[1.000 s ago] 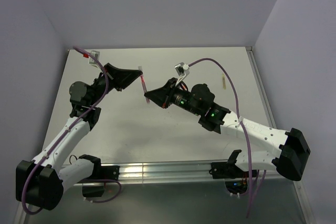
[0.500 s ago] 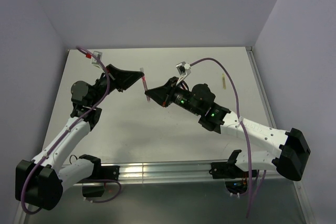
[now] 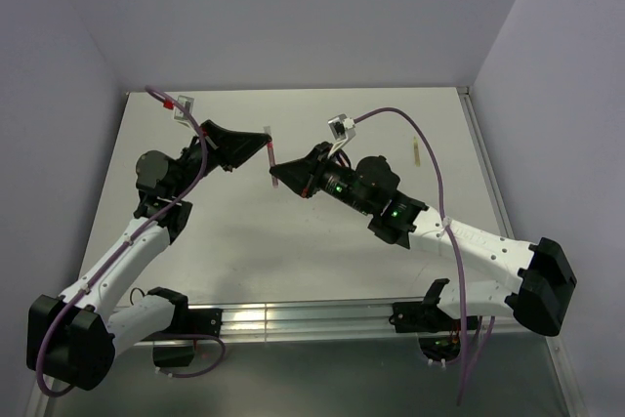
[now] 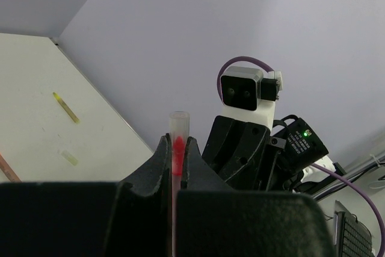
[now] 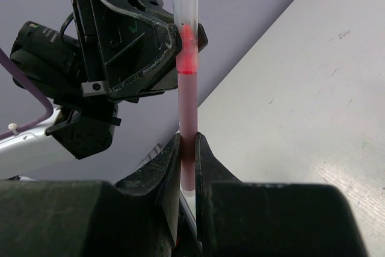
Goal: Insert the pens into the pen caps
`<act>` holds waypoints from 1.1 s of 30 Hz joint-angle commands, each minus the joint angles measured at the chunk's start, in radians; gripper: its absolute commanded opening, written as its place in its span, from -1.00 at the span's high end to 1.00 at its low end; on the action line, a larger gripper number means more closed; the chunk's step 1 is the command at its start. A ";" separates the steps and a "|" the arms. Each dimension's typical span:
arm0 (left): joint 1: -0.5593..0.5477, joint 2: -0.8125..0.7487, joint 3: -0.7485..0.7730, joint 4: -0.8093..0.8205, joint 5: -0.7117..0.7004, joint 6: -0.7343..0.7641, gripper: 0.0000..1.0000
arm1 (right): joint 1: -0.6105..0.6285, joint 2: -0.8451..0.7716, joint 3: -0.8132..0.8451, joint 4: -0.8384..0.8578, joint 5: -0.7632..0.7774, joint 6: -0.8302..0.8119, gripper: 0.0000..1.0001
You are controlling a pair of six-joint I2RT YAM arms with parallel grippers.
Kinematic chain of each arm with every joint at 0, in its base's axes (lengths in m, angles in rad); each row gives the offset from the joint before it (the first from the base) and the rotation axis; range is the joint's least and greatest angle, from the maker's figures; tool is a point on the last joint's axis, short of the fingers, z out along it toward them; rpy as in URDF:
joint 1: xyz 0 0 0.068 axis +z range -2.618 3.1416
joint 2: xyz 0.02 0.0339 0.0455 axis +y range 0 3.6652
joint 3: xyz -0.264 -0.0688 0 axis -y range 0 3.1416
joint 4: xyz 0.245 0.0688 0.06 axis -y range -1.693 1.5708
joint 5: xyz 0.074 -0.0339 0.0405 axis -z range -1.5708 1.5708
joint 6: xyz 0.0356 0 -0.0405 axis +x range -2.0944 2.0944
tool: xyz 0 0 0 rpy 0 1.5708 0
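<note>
Above the middle of the flat white table (image 3: 293, 241), a slim frosted red plastic pen (image 5: 187, 100) is held in the air by both arms. The left gripper (image 3: 262, 142) is clamped narrowly on a short pale clear tube-like cap (image 4: 178, 123) that sits over the pen's upper end with bright red showing inside it. The right gripper (image 3: 285, 179) pinches the pen's lower part between its black fingers (image 5: 165, 167). Well apart, near the table's far right, lies a slim tan-olive pen (image 3: 417, 153), with a small pale yellow-green stub cap (image 4: 70, 158) close by.
</note>
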 commanded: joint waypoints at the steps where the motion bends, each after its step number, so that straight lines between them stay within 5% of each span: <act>1: -0.026 -0.007 0.015 -0.001 0.055 0.028 0.99 | -0.004 0.010 0.047 0.100 0.077 -0.009 1.00; 20: -0.032 -0.048 -0.002 -0.088 0.105 0.082 0.99 | -0.019 0.036 0.090 0.066 0.103 -0.023 1.00; 33: -0.032 0.019 0.076 -0.212 0.021 -0.018 0.99 | -0.022 0.030 0.128 -0.038 0.094 -0.003 1.00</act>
